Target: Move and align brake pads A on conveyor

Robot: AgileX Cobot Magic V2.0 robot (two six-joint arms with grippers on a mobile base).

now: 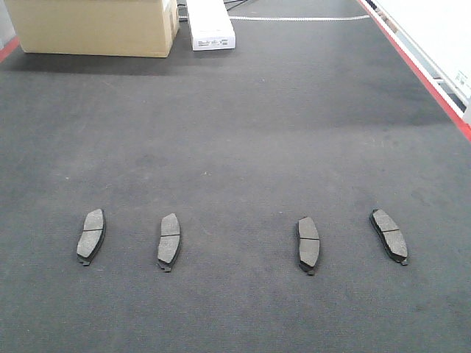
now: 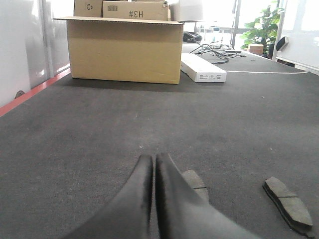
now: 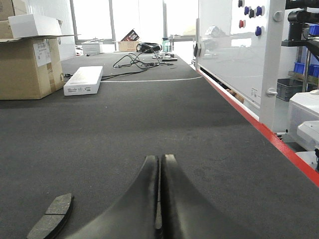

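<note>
Writing: the cardboard box [image 2: 124, 49] at the far left of the conveyor [image 1: 243, 132] carries "#H3" on a flap, seen from the left wrist view, plus a barcode label and a recycling mark. A white label on the same box in the right wrist view is too small to read. The white flat carton [image 1: 210, 23] beside the box has small print on its end, illegible.

Edges: red frame edge [image 1: 423, 73] runs along the right side of the belt; a short red strip shows at the far left too. Wide stretch of bare dark belt between the boxes and the pads. Cables [image 3: 134, 59] lie at the far end.

Four brake pads [image 1: 91, 236] lie in a rough row across the near part of the belt, well apart from each other, friction face up. Second pad [image 1: 169, 241], third pad [image 1: 308, 244], fourth pad [image 1: 389, 235]. Each is grey-brown, slightly curved, with a centre groove and dark backing rim. The outer two tilt: leftmost leans top-right, rightmost leans top-left; the inner two sit nearer straight.

Left pincer [image 2: 153, 164]: fingertips pressed together, holding nothing, well above the belt with one pad just beside its tip. Right pincer [image 3: 160, 164]: likewise closed and empty, a pad at lower left.
</note>
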